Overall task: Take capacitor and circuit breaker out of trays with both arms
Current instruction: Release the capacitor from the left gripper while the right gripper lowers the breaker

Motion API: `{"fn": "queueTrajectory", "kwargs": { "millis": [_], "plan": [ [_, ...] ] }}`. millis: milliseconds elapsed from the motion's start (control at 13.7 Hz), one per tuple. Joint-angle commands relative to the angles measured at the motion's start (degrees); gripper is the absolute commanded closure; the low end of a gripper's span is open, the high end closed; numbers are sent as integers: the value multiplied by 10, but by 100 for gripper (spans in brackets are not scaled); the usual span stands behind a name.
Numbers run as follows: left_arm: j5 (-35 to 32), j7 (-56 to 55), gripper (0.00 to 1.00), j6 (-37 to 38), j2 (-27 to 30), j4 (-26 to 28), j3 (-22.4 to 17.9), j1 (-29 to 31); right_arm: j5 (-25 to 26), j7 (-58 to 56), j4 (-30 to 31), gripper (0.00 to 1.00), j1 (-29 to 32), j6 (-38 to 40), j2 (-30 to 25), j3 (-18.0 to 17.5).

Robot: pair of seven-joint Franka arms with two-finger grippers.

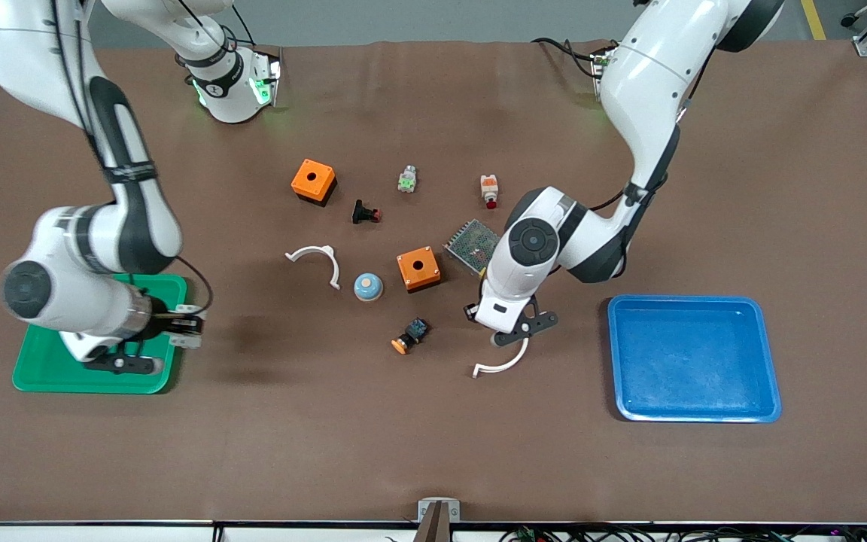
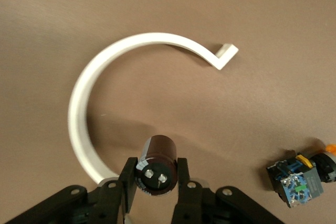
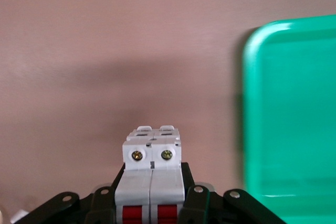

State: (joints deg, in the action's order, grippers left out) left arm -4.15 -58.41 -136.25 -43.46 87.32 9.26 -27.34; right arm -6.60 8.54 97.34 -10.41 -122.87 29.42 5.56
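Note:
My left gripper (image 1: 510,340) is shut on the capacitor (image 2: 156,165), a black stubby cylinder with two pale dots on its end. It holds it low over a white curved clip (image 1: 501,366), which also shows in the left wrist view (image 2: 100,93). My right gripper (image 1: 180,331) is shut on the breaker (image 3: 151,174), a light-grey block with red levers. It holds it well above the table beside the green tray (image 1: 95,385), whose rim shows in the right wrist view (image 3: 257,114). The blue tray (image 1: 685,302) lies toward the left arm's end.
Between the arms lie two orange boxes (image 1: 314,181) (image 1: 418,269), a black button with a red tip (image 1: 365,213), a white-and-orange part (image 1: 489,190), a mesh-covered metal box (image 1: 470,245), a blue dome (image 1: 367,286), another white clip (image 1: 317,260) and an orange-capped switch (image 1: 411,333).

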Motion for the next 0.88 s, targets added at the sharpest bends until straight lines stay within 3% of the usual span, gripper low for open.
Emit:
{"fn": "queueTrajectory", "kwargs": {
  "millis": [0,73,146,220,512,659,732,805],
  "plan": [
    [-8,-17,77,-25,-29,-21,-9,-16,-11,59,0,99,-33,-46,25,6],
    [-8,-18,53,-25,-29,-20,-9,-16,-15,67,0,99,-43,-65,37,6],
    [-8,-19,20,-25,-26,-20,-10,-16,-25,70,0,99,-50,-78,49,6],
    [-8,-21,0,-22,-21,-20,-10,-16,-38,70,-1,99,-60,-89,65,6],
    [-10,6,0,43,54,-21,-35,4,-39,66,-4,99,-80,-113,95,6],
    [-10,89,0,99,101,-20,-43,32,-39,65,-6,97,-85,-114,100,7],
    [-10,146,0,123,121,-18,-42,53,-36,61,-7,80,-85,-116,100,7],
    [-10,190,0,140,137,-18,-42,75,-34,59,-10,41,-82,-118,102,7]
  ]
}}
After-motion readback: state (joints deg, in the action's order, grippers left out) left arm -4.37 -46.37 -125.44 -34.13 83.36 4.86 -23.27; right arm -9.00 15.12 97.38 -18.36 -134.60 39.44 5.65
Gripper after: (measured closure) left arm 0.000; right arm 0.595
